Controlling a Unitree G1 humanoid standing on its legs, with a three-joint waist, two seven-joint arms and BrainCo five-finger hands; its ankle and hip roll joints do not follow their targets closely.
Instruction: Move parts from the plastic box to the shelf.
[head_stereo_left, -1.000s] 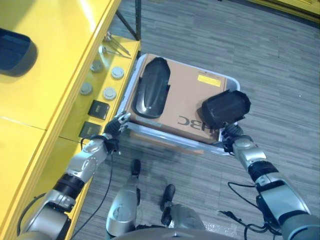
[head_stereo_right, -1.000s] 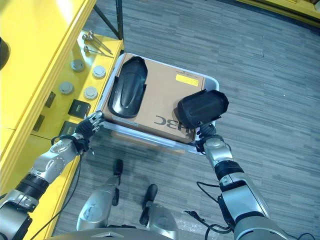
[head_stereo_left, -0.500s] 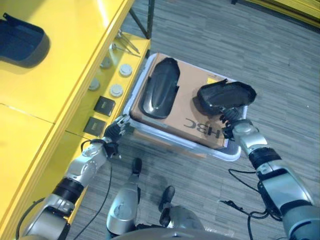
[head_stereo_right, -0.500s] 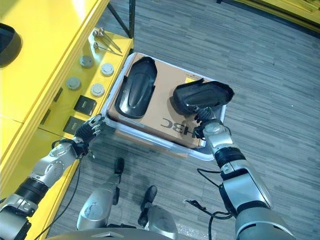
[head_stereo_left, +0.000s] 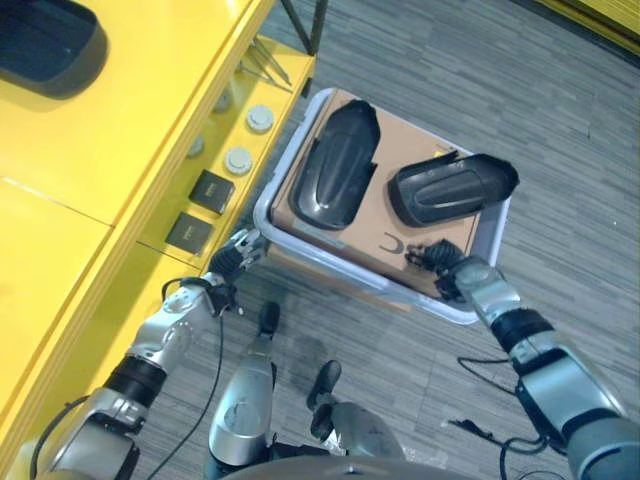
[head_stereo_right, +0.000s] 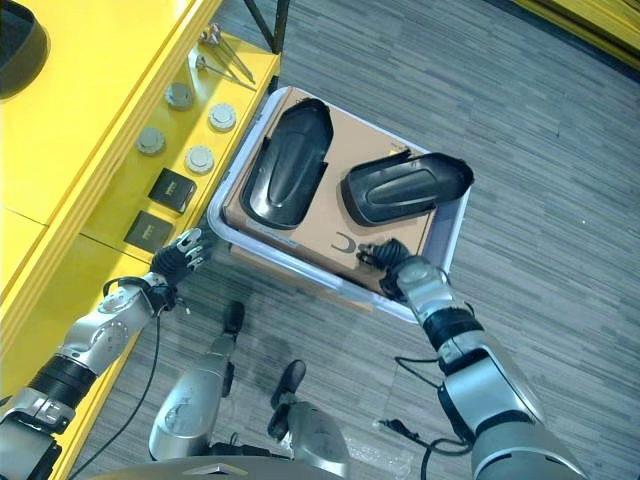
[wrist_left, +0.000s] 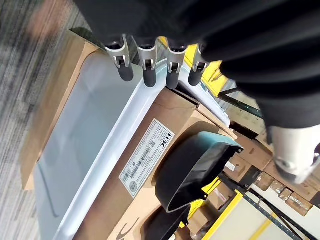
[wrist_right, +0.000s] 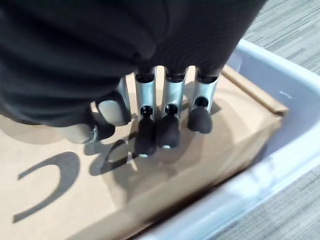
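Note:
A pale plastic box (head_stereo_left: 285, 160) stands on the floor beside the yellow shelf (head_stereo_left: 110, 130). A cardboard carton (head_stereo_left: 380, 235) fills it, and two black moulded parts lie on top: a long one (head_stereo_left: 335, 180) at the left and another (head_stereo_left: 450, 188) at the right. My right hand (head_stereo_left: 445, 268) hovers nearly closed over the carton's near edge, just short of the right part, with its fingers (wrist_right: 167, 127) pointing down at the cardboard and holding nothing. My left hand (head_stereo_left: 232, 258) is open at the box's near left corner, its fingers (wrist_left: 147, 70) close to the rim.
A third black part (head_stereo_left: 45, 45) lies on the shelf's top level. The lower level carries round discs (head_stereo_left: 238, 160), flat black squares (head_stereo_left: 212, 190) and metal bolts (head_stereo_left: 262, 65). A dark shelf post (head_stereo_left: 305, 20) stands behind the box. Grey floor lies to the right.
My right hand has let go of the right black part, which now lies flat on the carton, and has drawn back to the near edge. The camera has shifted.

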